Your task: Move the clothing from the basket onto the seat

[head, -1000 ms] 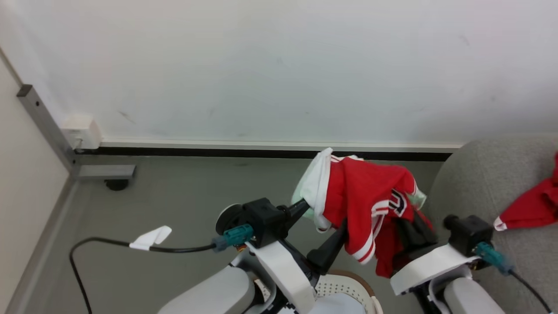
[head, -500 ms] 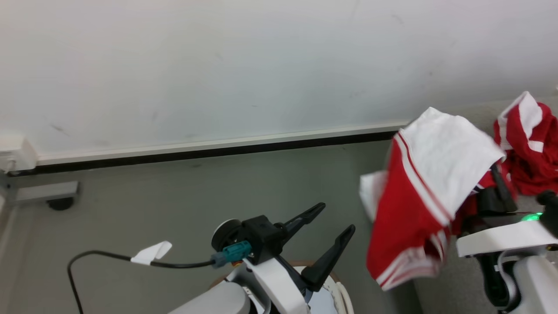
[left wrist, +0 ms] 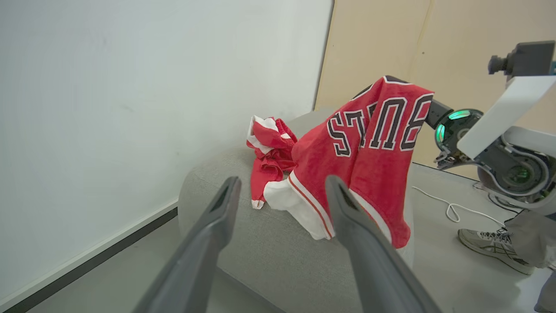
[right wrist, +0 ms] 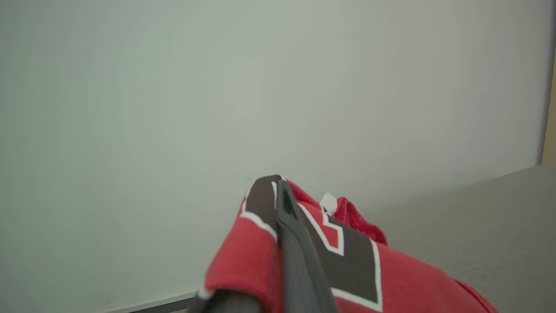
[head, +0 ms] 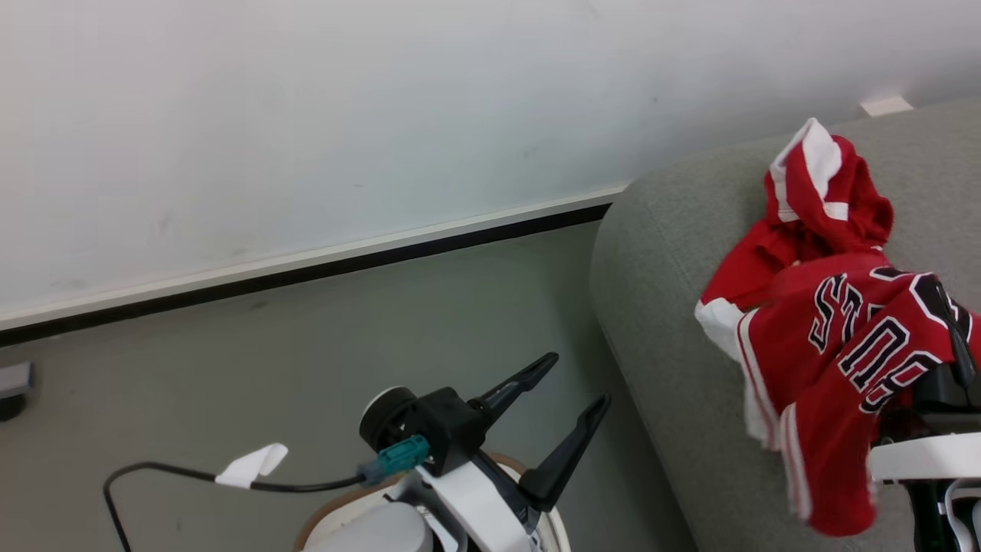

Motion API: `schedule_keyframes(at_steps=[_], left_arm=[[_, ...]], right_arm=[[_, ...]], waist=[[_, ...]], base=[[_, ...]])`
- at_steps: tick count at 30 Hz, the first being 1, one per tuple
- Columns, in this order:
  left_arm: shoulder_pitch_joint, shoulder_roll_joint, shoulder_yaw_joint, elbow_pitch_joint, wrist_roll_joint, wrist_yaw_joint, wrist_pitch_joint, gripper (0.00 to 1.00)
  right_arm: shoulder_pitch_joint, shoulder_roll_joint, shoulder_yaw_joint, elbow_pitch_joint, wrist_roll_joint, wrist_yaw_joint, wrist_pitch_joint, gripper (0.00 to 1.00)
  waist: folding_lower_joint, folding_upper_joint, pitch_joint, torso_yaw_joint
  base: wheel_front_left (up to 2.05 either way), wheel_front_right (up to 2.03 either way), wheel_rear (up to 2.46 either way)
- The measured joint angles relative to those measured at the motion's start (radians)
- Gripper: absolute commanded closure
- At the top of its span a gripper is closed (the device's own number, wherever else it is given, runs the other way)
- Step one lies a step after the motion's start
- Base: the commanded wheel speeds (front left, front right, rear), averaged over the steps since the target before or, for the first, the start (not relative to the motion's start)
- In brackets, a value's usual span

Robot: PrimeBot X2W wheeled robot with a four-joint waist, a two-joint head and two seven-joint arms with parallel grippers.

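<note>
A red jersey (head: 835, 345) with dark white-edged lettering hangs from my right gripper (head: 950, 337), which is shut on its upper fold, above the grey sofa (head: 674, 253). In the right wrist view one dark finger (right wrist: 289, 217) lies against the jersey (right wrist: 347, 256). A second red and white garment (head: 824, 192) lies crumpled on the sofa behind it. My left gripper (head: 576, 378) stands open and empty over the floor, left of the sofa. Below it shows a bit of the basket's brown rim (head: 329, 506). In the left wrist view the jersey (left wrist: 373, 148) hangs over the sofa (left wrist: 260, 243).
A white wall with a dark baseboard (head: 306, 268) runs behind the grey floor. A black cable with a white tag (head: 249, 464) trails from my left wrist. In the left wrist view a person's shoe (left wrist: 491, 243) and a white cord (left wrist: 451, 211) are on the floor beyond the sofa.
The head camera has swung right. My right gripper has carried the jersey from beside the left gripper to above the sofa. The left fingers, in the garment a second ago, stand free.
</note>
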State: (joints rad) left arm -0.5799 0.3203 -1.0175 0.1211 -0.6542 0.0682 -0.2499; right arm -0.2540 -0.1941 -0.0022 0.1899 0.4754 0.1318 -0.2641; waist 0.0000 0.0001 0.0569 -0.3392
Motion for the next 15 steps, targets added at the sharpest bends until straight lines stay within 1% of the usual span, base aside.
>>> schedule_keyframes(at_steps=[7,15], left_arm=[[0.006,-0.003,0.013,0.006,0.013,-0.003,-0.007,0.00],[0.006,-0.011,0.021,0.012,0.029,-0.016,-0.011,0.00]], right_arm=[[0.030,0.005,-0.004,-0.027,0.000,0.000,0.008,1.00],[0.016,-0.008,-0.022,-0.055,-0.011,0.000,0.027,1.00]], waist=[[0.0000,0.0000,0.008,-0.043],[0.0000,0.0000,0.027,-0.043]], base=[[0.00,0.00,0.00],[0.00,0.00,0.00]])
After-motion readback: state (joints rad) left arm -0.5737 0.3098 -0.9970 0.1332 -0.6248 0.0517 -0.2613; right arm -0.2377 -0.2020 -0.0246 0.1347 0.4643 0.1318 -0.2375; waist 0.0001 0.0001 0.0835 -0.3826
